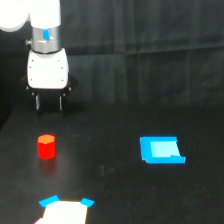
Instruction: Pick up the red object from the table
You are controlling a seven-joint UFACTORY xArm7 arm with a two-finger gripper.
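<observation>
The red object (46, 146) is a small bright red-orange block standing on the black table (115, 130) at the exterior view's left. My gripper (49, 104) hangs from the white arm above and behind the block, with a clear gap between them. Its two dark fingers (37, 101) point down and stand apart, with nothing between them.
A flat blue rectangle (161, 150) lies on the table to the exterior view's right. A white object with blue corners (65, 210) sits at the bottom edge, in front of the red block. A dark curtain hangs at the back.
</observation>
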